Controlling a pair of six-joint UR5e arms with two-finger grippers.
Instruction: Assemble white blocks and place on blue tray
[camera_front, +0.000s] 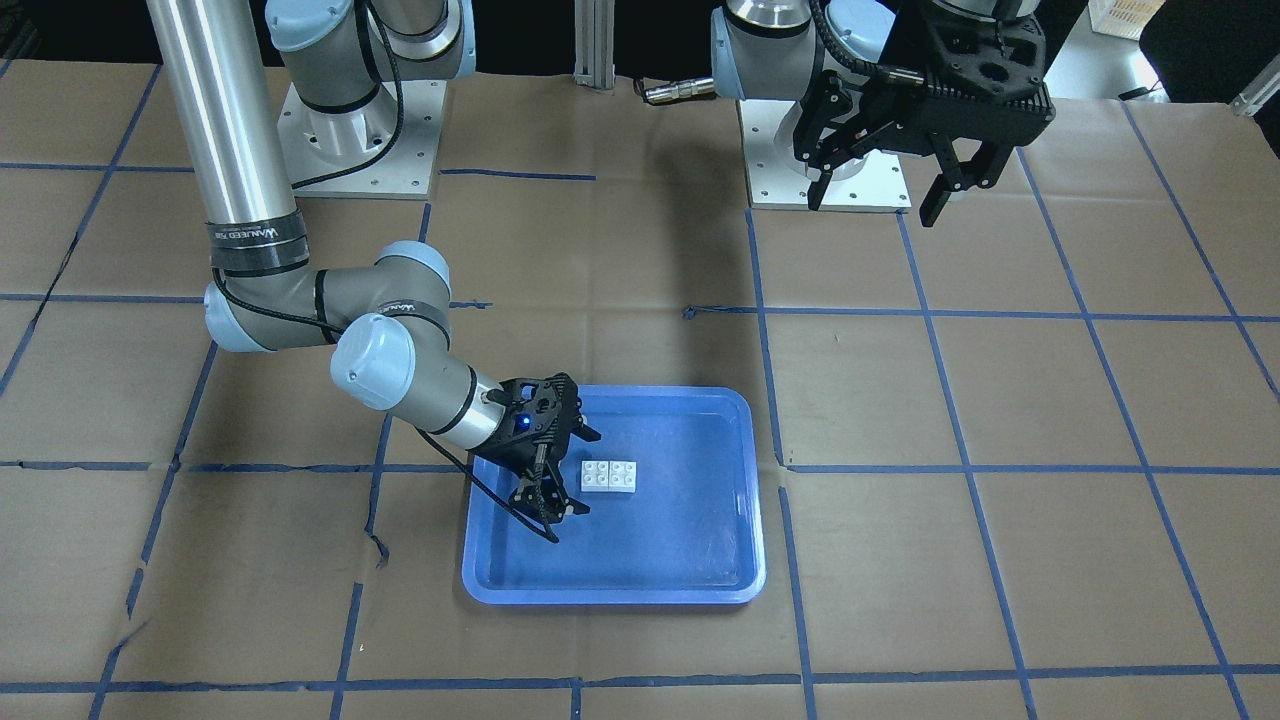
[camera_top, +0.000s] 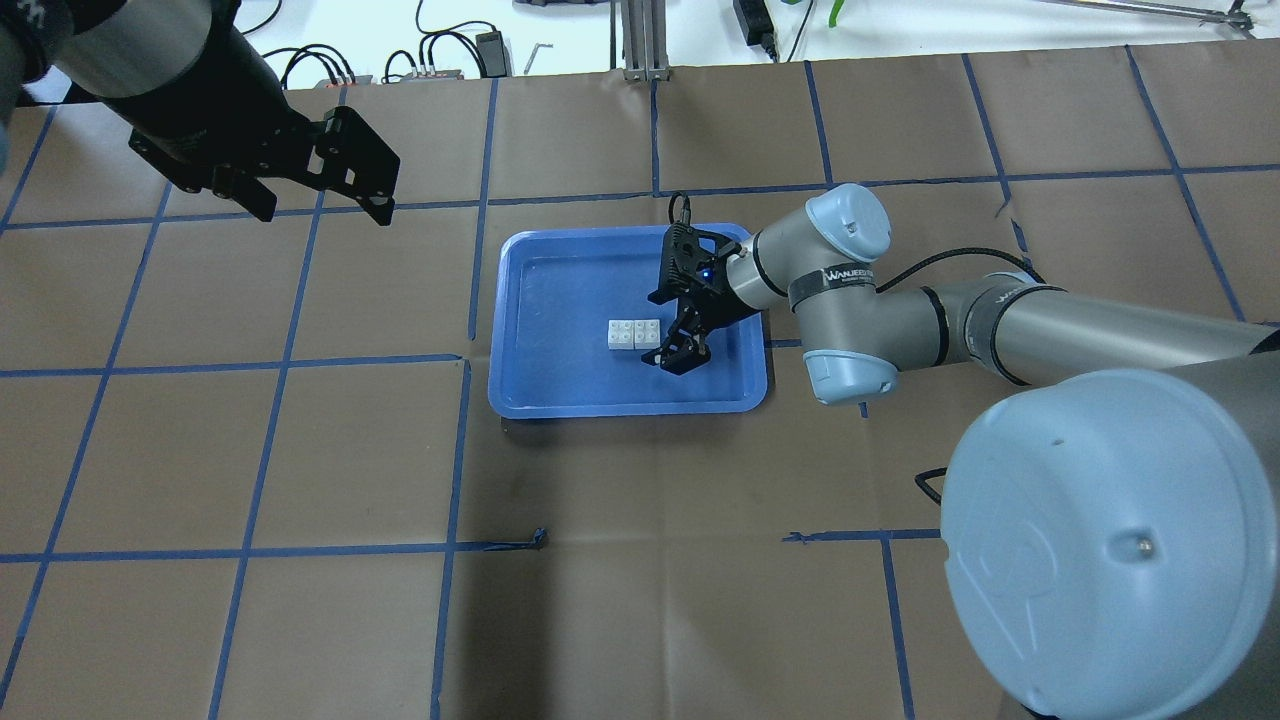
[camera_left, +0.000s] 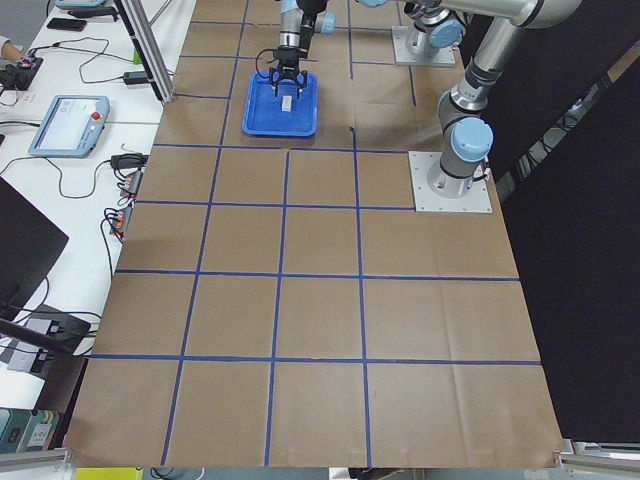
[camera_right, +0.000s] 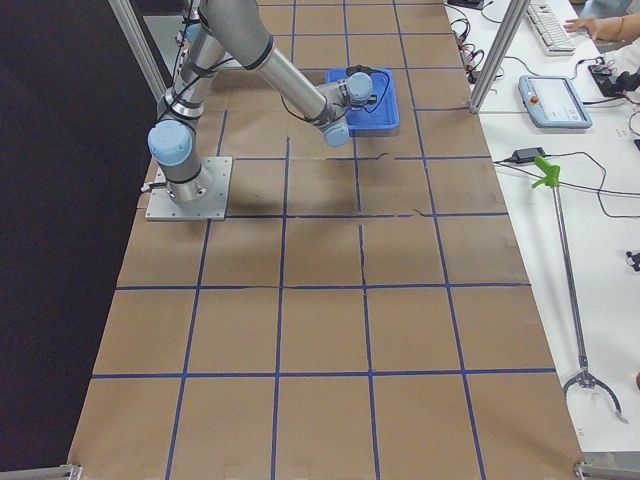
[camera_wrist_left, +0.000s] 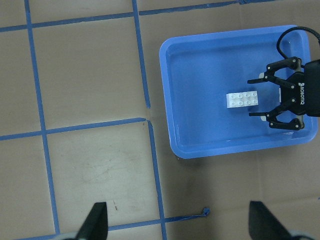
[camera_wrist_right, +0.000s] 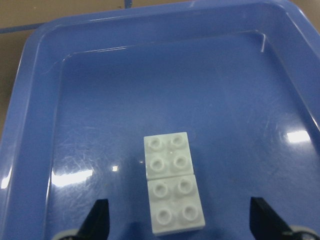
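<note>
I see the white blocks (camera_top: 633, 335) touching side by side, studs up, about mid-floor of the tray (camera_top: 560, 300). In the overhead view my right claw (camera_top: 662, 328) sits at their 3 o'clock, low in the tray. It is spread wide with a finger off either side of the near block, touching neither and holding nothing. The left claw (camera_top: 322, 212) hangs high at the tray's 10 o'clock, well apart, also open wide and empty.
</note>
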